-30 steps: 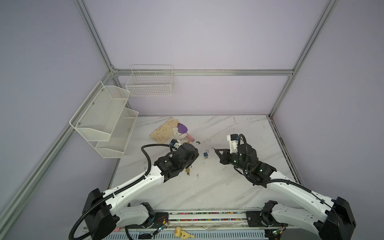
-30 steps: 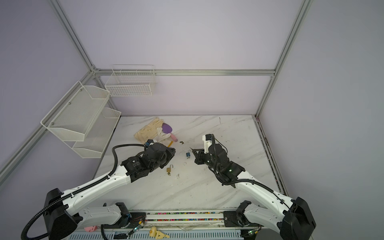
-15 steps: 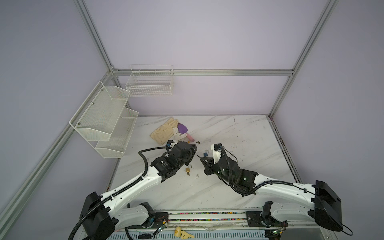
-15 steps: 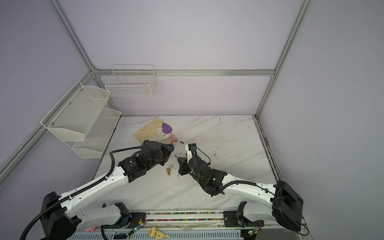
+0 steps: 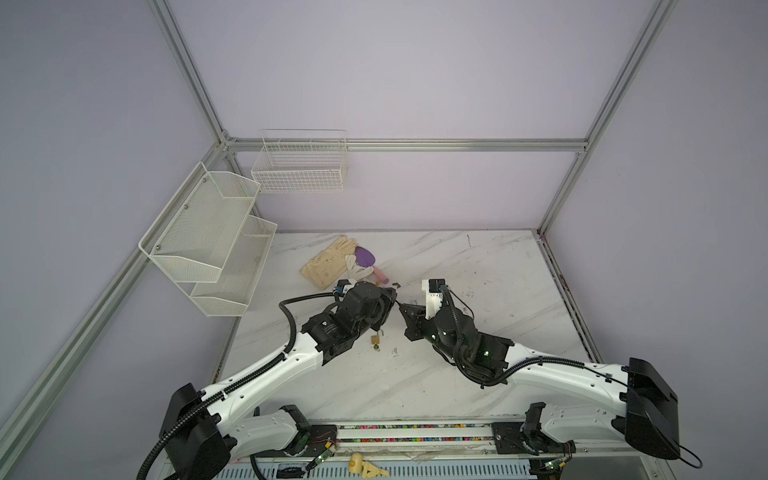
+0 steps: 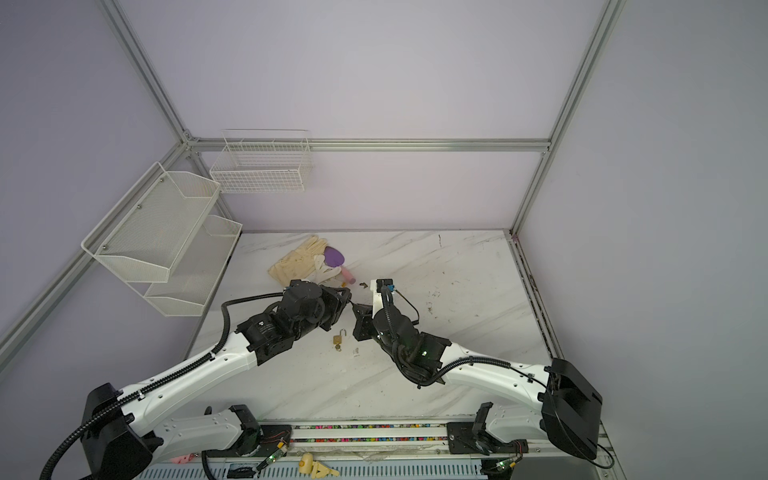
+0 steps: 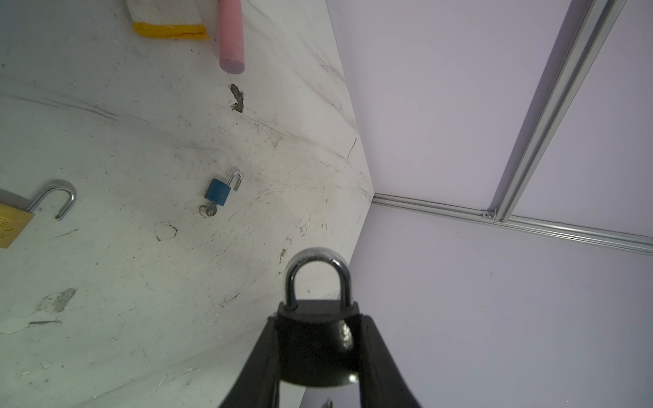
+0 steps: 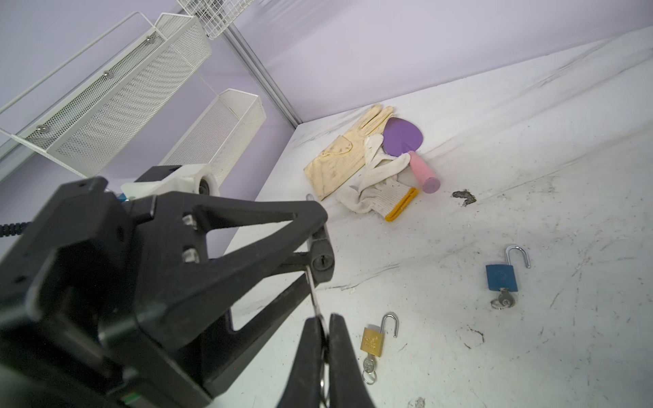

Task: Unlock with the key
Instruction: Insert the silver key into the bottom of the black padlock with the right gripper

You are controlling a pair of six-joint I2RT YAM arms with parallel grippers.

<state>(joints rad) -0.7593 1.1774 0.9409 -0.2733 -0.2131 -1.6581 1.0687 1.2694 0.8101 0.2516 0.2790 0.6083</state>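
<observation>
My left gripper (image 7: 318, 318) is shut on a black padlock (image 7: 314, 339) and holds it above the table, its steel shackle (image 7: 318, 275) closed. In the right wrist view the padlock's keyhole (image 8: 321, 263) faces my right gripper (image 8: 327, 319), which is shut on a thin silver key (image 8: 312, 291). The key's tip lies right by the keyhole, slightly to one side; I cannot tell whether it touches. In both top views the left gripper (image 5: 390, 297) (image 6: 347, 297) and the right gripper (image 5: 402, 308) (image 6: 355, 308) meet tip to tip near the table's middle.
A brass padlock (image 5: 376, 340) (image 8: 372, 341) and a blue padlock (image 8: 501, 277) lie on the marble table, each with its shackle open and a key in it. Gloves (image 5: 328, 264) and a purple spatula (image 5: 365, 256) lie behind. White wire shelves (image 5: 208, 241) hang at the left.
My right arm has swung left across the table with the key, until its gripper meets the left gripper. The left gripper has shifted slightly toward the back with the black padlock.
</observation>
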